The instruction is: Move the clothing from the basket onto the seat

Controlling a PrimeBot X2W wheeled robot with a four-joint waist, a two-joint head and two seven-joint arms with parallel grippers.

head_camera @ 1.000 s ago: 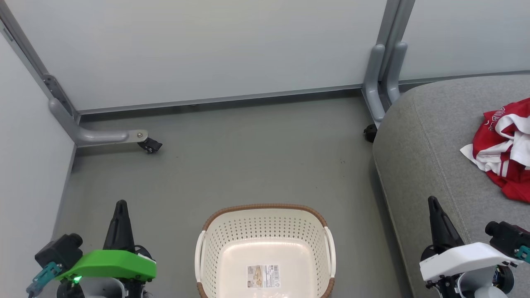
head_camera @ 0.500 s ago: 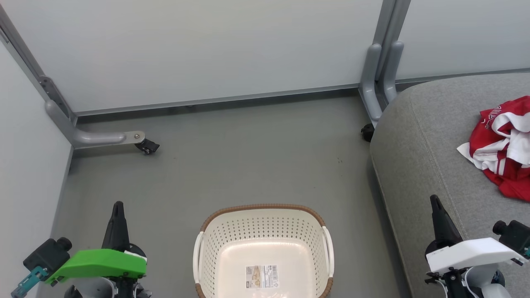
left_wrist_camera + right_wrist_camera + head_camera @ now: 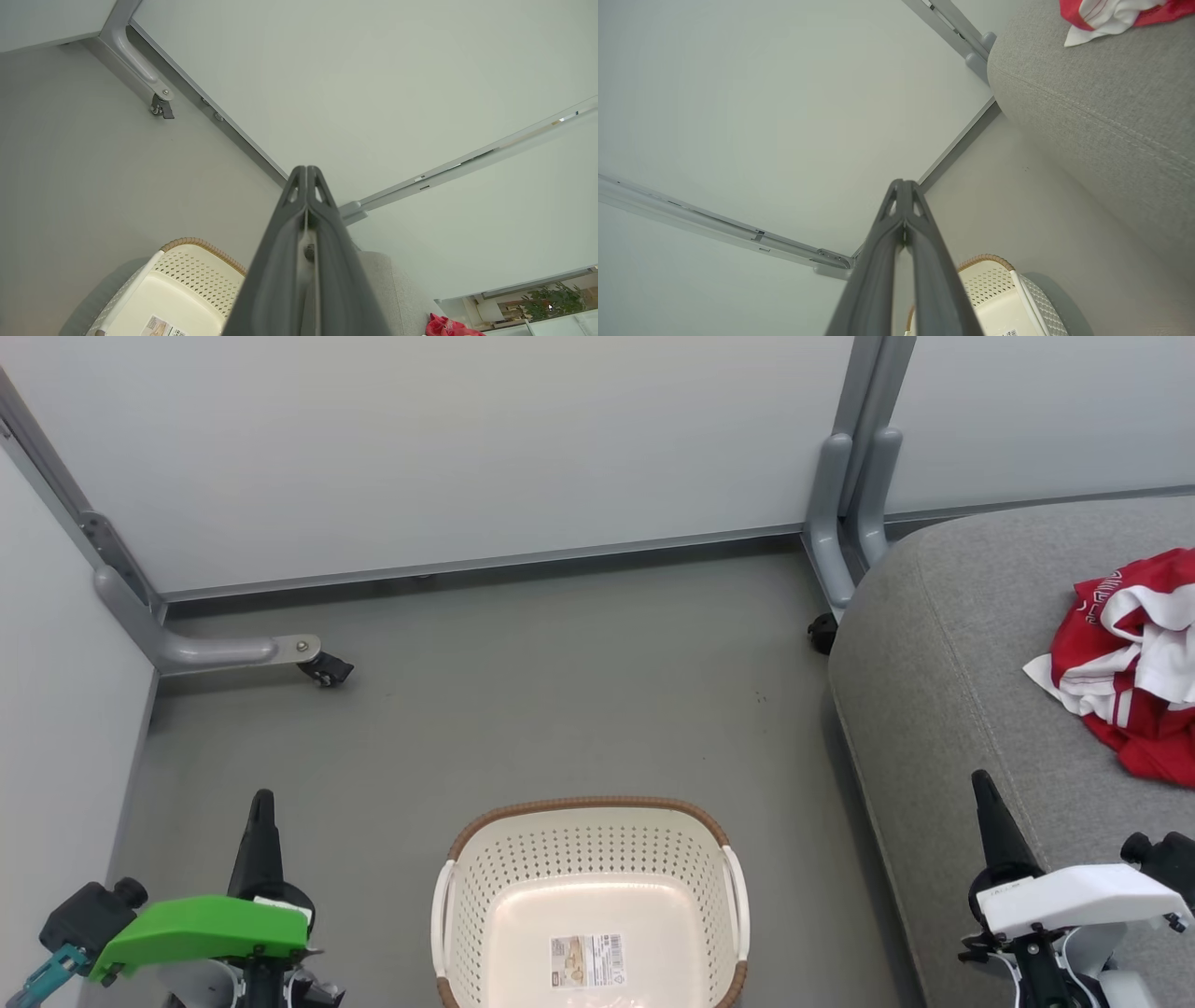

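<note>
While the left claw and the right claw are both clenched, the clothing lies on the seat.
Left claw, above a green wrist cover at lower left of the head view: fingers pressed flat together, gripping nothing, tip over the floor. Right claw, above a white wrist cover at lower right: fingers likewise pressed together, gripping nothing, tip over the seat's near left part. Basket upright on the floor between the two claws, apart from both; barcode label on its bottom. Seat to the basket's right, near it, not touching. Clothing crumpled on the seat's top, red with white folds, well beyond the right claw, cut by the frame edge. Pale wall panels behind; a caster at far left.
</note>
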